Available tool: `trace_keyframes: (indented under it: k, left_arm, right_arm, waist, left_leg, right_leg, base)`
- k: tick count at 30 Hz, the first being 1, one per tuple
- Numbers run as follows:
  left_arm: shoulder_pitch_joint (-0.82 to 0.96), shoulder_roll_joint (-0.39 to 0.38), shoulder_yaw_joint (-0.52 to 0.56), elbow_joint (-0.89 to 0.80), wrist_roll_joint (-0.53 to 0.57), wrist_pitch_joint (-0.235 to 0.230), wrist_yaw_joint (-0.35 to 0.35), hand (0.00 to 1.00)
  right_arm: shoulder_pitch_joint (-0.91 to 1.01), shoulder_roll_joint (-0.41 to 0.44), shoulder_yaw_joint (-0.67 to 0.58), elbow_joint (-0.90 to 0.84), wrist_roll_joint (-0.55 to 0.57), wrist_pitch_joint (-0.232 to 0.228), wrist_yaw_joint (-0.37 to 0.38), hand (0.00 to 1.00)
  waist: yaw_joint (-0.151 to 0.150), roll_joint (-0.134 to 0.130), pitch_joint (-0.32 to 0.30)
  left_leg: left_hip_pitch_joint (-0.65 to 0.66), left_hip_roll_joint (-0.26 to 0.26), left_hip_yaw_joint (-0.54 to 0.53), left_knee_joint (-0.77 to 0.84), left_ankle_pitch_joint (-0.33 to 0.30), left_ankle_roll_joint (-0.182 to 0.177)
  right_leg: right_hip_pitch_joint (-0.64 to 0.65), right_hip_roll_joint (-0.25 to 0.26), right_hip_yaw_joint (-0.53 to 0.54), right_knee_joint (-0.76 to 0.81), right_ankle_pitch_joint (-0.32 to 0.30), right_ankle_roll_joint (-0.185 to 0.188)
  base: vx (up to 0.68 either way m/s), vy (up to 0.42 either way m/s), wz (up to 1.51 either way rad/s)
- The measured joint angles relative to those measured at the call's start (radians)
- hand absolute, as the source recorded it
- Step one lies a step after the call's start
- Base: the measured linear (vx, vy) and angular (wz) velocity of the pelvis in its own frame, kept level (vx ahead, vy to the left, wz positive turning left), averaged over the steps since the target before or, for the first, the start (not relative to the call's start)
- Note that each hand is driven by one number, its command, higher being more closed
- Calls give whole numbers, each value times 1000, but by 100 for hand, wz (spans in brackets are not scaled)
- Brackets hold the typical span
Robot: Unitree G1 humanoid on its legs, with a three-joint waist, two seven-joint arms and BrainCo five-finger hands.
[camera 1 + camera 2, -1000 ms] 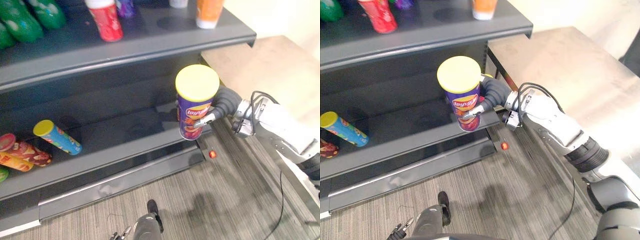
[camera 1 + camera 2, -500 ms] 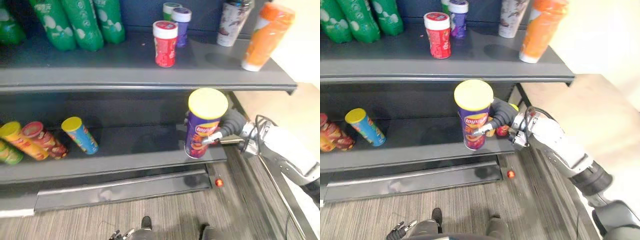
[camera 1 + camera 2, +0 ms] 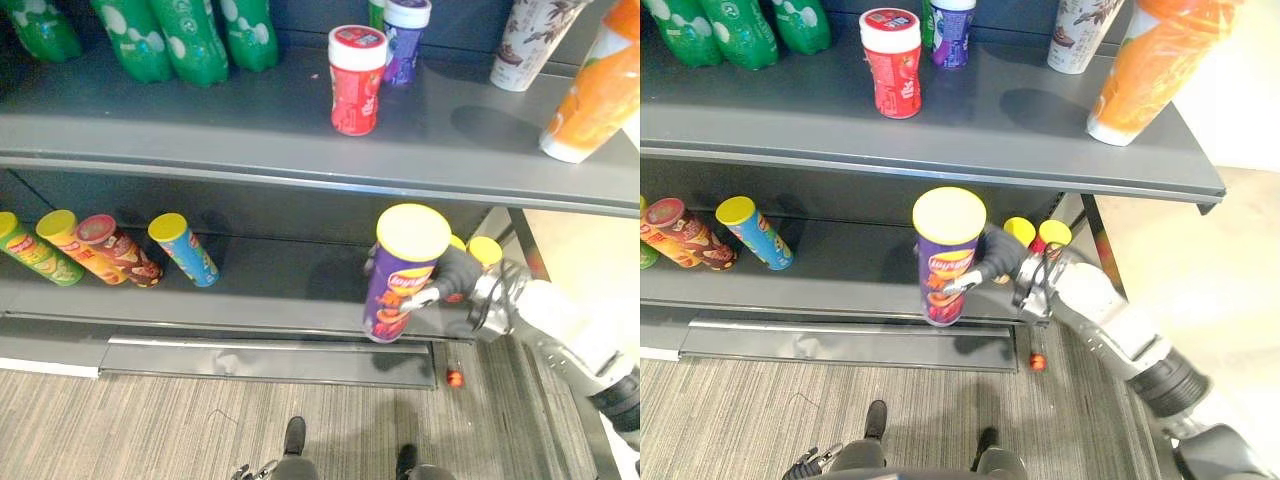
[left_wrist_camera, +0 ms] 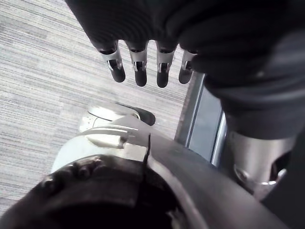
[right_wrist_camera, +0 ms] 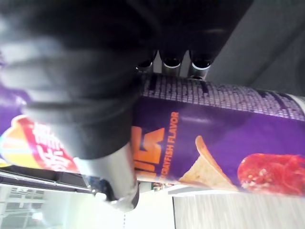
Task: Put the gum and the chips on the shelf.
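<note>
Right hand (image 3: 452,280) curled round upright purple chips can (image 3: 398,290) at lower shelf (image 3: 250,305) front edge; hold it vertical, push deeper, clear of yellow-lidded cans (image 3: 484,250) before releasing; left hand (image 4: 139,70) fingers slack

Dark metal shelf (image 3: 200,135), upper board: green plastic bottles (image 3: 205,40) back left; red white-lidded canister (image 3: 355,80) centre front, small purple canister (image 3: 405,35) behind it; printed paper cup (image 3: 530,40) and orange bottle (image 3: 600,90) right. Lower board: standing chip tubes (image 3: 120,250) left. Right of them, upright at front edge: purple yellow-lidded chips can (image 3: 400,275), in the right hand (image 3: 457,274); two yellow-lidded cans (image 3: 485,250) behind that hand. Small red object (image 3: 455,378) on the carpet floor (image 3: 150,430) below.
</note>
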Motion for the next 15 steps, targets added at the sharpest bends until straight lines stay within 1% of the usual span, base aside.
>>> trace_keyframes:
  k: [1, 2, 3, 4, 5, 6, 7, 9, 10, 11, 12, 13, 14, 15]
  left_arm:
    - [-3, 0, 0, 3, 2, 0, 0, 0]
    - [-4, 0, 0, 5, 4, 0, 1, 0]
    - [-5, 0, 0, 5, 4, 0, 1, 0]
    - [-12, 0, 0, 4, 3, 0, 1, 0]
    - [-24, 0, 0, 3, 3, 1, 2, 0]
    - [-30, 0, 0, 0, 2, 0, 2, 0]
    - [-42, 1, 0, -11, -8, 0, 3, 0]
    - [-53, 1, 0, -15, -14, 0, 4, 0]
    - [-62, 0, -1, -17, -42, 0, 8, 0]
    - [-69, -1, -1, -19, -57, 0, 14, 0]
    - [-70, -2, -2, -20, -71, 1, 17, 0]
    - [-70, -4, -2, -28, -81, 1, 26, 0]
    - [-70, -5, -2, -38, -84, 1, 37, 0]
    - [-70, -6, -2, -42, -84, 0, 44, 0]
  right_arm:
    - [4, 19, 24, 5, -1, 2, -1, 100]
    - [6, 61, 66, 28, -2, 3, -1, 100]
    - [6, 83, 84, 46, -3, 5, 0, 100]
    - [6, 123, 112, 89, -5, 10, -2, 100]
    - [3, 157, 116, 134, -13, 21, -3, 100]
    - [-4, 172, 116, 162, -20, 23, -6, 100]
    - [-39, 221, 111, 251, -47, 25, -34, 100]
    - [-65, 259, 97, 316, -63, 25, -59, 100]
    - [-85, 298, 77, 372, -84, 24, -88, 100]
    - [-102, 338, 50, 423, -111, 23, -116, 100]
    - [-111, 359, 37, 446, -126, 23, -126, 100]
    - [-128, 390, 18, 478, -145, 23, -149, 100]
    - [-155, 432, -11, 520, -186, 20, -185, 100]
    - [-169, 452, -29, 540, -221, 14, -206, 100]
  waist:
    - [2, 0, 0]
    - [6, 0, 0]
    - [9, 0, 0]
    - [16, 1, 1]
    - [29, -1, 2]
    - [33, -2, 4]
    - [49, -5, 26]
    - [60, -7, 48]
    - [77, -7, 64]
    - [86, -8, 79]
    - [88, -7, 84]
    - [94, -7, 101]
    - [110, -8, 124]
    - [114, -7, 126]
  left_leg:
    - [-1, 0, -1, 0, -1, 1]
    - [-3, 0, -3, 0, -3, 4]
    - [-5, 0, -6, 0, -3, 6]
    - [-15, -1, -22, 1, 0, 7]
    - [-41, -3, -37, 5, 2, 5]
    - [-56, -3, -50, 8, 4, 4]
    - [-86, -4, -79, 8, 17, -2]
    - [-101, -4, -95, 9, 25, -1]
    - [-118, -5, -111, 7, 33, -3]
    - [-134, -5, -125, 7, 41, -6]
    - [-144, -6, -134, 7, 44, -6]
    - [-146, -6, -141, 6, 46, -6]
    - [-149, -8, -146, 7, 48, -6]
    - [-162, -12, -156, 8, 50, -7]
  right_leg:
    - [0, 0, -1, 0, 0, 0]
    - [-1, 0, -3, 2, 0, 0]
    - [-1, 0, -6, 3, -1, 1]
    - [-4, -2, -19, 6, -6, 4]
    - [-21, -4, -33, 9, -10, 3]
    - [-28, -4, -43, 12, -12, 1]
    - [-51, -6, -64, 29, -16, -6]
    - [-59, -6, -78, 42, -17, -7]
    - [-71, -7, -93, 48, -18, -6]
    - [-86, -9, -102, 61, -22, -6]
    - [-90, -9, -110, 65, -23, -8]
    - [-90, -10, -117, 71, -25, -10]
    - [-95, -14, -120, 82, -32, -6]
    - [-108, -19, -127, 94, -39, -7]
  base:
    - [-40, 5, 8]
    - [-34, -2, 6]
    - [-48, -7, 15]
    - [-61, -8, 28]
    - [-75, -5, 34]
    - [-96, -5, 49]
    - [-88, -7, 38]
    - [-74, -17, 33]
    - [-74, -22, 32]
    - [-65, -28, 32]
    - [-29, -22, 25]
    - [-7, -34, 20]
    - [-4, -27, 21]
    - [-11, -26, 18]
